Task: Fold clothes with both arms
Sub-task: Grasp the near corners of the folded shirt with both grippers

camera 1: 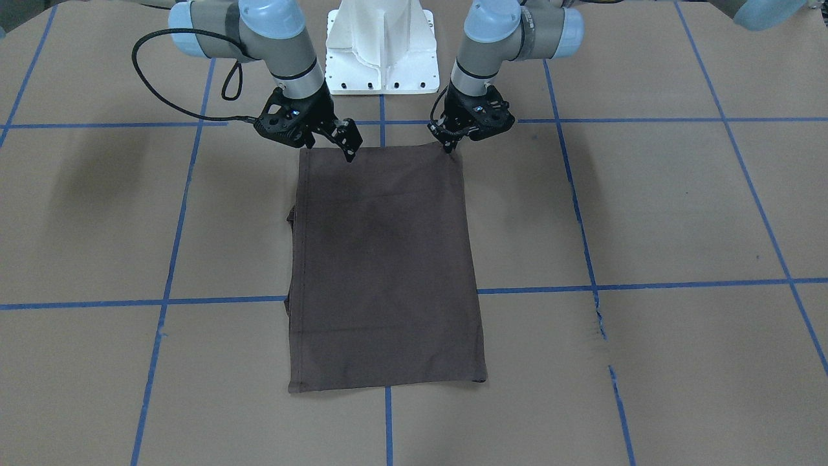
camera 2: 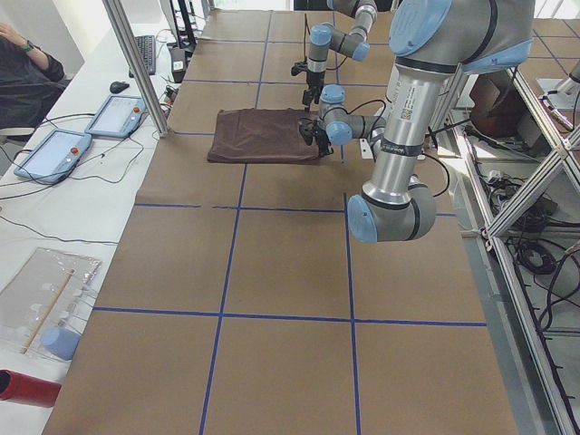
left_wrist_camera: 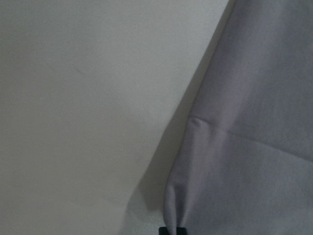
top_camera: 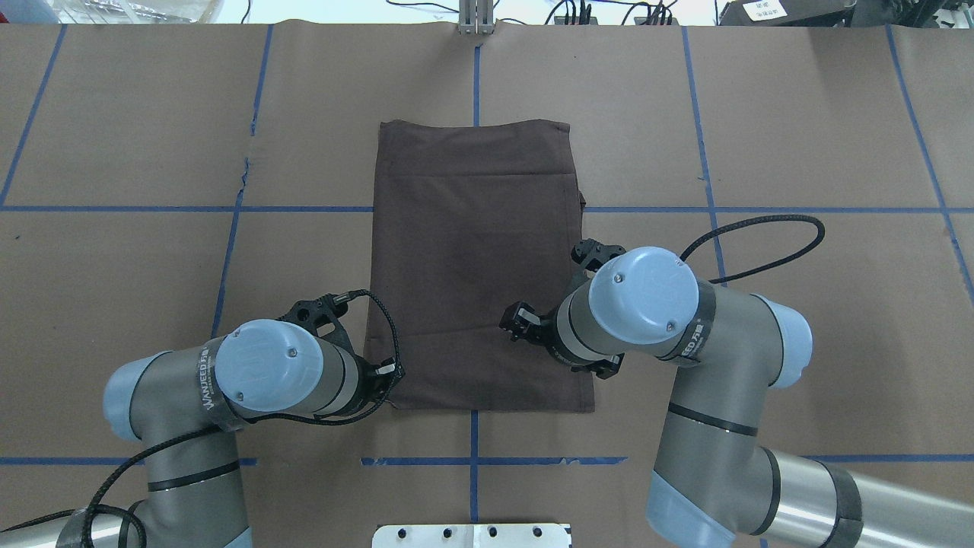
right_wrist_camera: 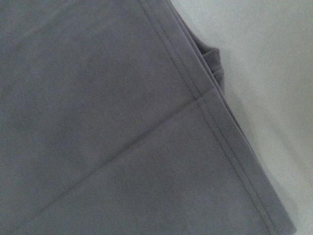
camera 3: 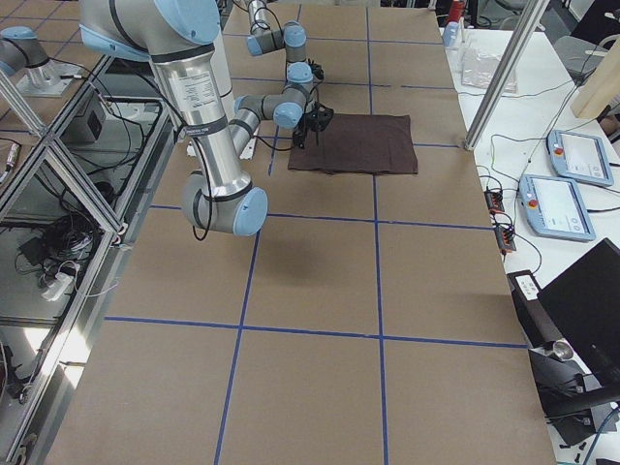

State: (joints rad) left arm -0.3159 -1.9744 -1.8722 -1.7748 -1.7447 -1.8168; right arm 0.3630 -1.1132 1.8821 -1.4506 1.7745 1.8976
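The dark brown T-shirt (camera 1: 388, 259) lies flat on the brown table, folded into a tall rectangle (top_camera: 479, 259). A bit of sleeve sticks out at one long side (camera 1: 291, 213). My left gripper (camera 1: 448, 147) is at the shirt's near corner on my left (top_camera: 389, 380). The left wrist view shows its tips (left_wrist_camera: 172, 231) shut on puckered cloth (left_wrist_camera: 254, 147). My right gripper (camera 1: 348, 145) hovers over the near edge on the other side (top_camera: 516, 323) and looks open. The right wrist view shows only hemmed cloth (right_wrist_camera: 122, 122), no fingertips.
The white pedestal base (camera 1: 381, 45) stands just behind the shirt's near edge. Blue tape lines (camera 1: 168, 301) grid the table. Tablets (camera 2: 54, 149) and a seated person (camera 2: 23, 63) are at the table's far side, beyond a metal post (camera 2: 136, 63).
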